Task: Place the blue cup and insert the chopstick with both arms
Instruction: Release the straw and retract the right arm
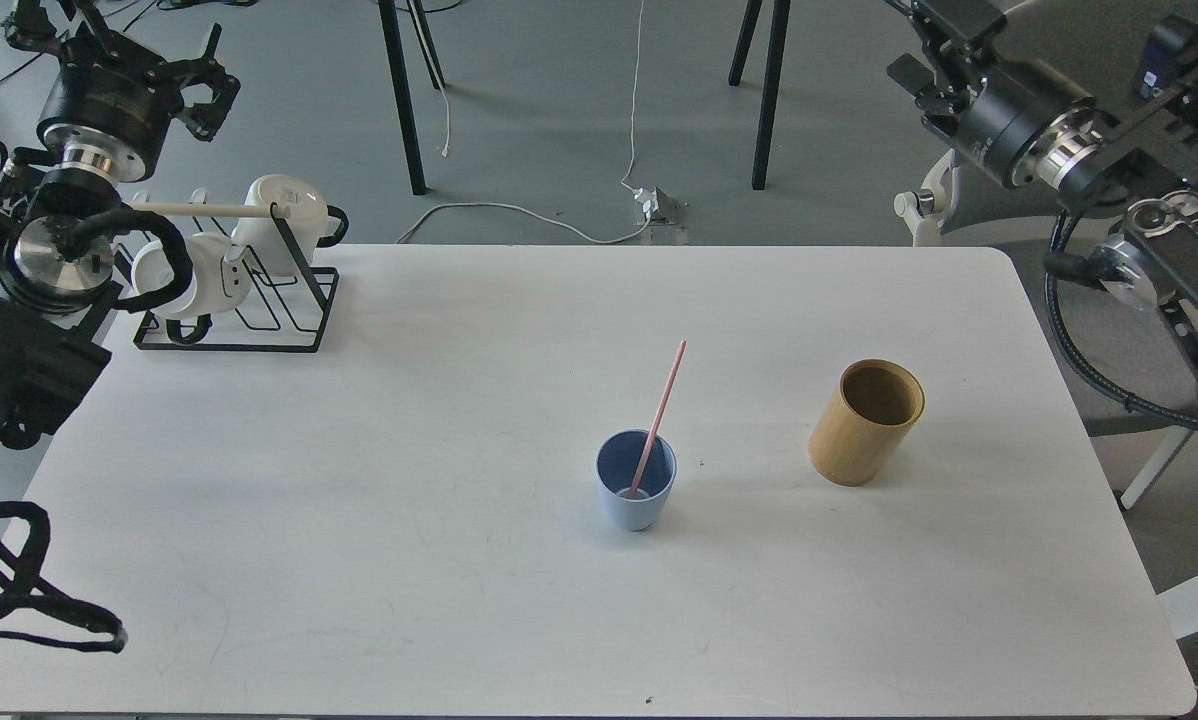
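The blue cup [636, 492] stands upright on the white table [359, 500], a little right of the middle. The pink chopstick [662, 410] stands in it, its lower end on the cup's bottom, leaning up and to the right over the rim. My right gripper [921, 42] is raised high off the table at the top right, far from the cup, its fingers apart and empty. My left gripper [207, 82] is up at the top left above the mug rack, fingers apart and empty.
A tan bamboo cylinder [867, 422] stands right of the cup. A black wire rack [259, 300] with white mugs [281, 215] and a pale wooden rod sits at the table's back left. A grey chair [1059, 300] is beyond the right edge.
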You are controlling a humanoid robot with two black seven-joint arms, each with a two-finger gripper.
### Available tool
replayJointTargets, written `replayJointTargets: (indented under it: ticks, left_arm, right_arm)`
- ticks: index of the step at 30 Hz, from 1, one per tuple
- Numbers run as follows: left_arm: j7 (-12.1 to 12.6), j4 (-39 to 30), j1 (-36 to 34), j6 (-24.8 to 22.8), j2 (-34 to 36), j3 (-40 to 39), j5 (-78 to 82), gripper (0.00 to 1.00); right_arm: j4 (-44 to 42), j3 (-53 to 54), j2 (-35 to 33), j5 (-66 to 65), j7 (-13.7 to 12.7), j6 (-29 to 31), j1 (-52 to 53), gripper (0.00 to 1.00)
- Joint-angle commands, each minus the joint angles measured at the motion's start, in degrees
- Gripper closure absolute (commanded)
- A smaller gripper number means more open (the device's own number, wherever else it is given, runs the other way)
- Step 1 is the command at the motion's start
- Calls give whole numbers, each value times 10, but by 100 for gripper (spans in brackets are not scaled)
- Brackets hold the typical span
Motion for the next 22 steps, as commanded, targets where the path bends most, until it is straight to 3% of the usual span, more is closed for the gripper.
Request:
replayJointTargets:
  ticks: [1,5,10,16,22]
  left_arm:
    - [-1,2,2,0,-6,0,0,1]
    - [-1,3,2,0,-16,0,0,1]
    - [-1,3,2,0,-22,-1,0,1]
    - [-2,3,-1,0,-24,-3,-1,1]
    - [-2,3,-1,0,-24,-4,-1,1]
  right_arm:
    - [-50,20,6,176,-2,0,5,0]
    - [-98,29,10,345,-6,10,11,0]
    - [-141,38,30,455,-6,40,17,0]
    - [-199,65,78,490,-6,49,24,0]
    - [-200,66,80,490,-1,51,30,0]
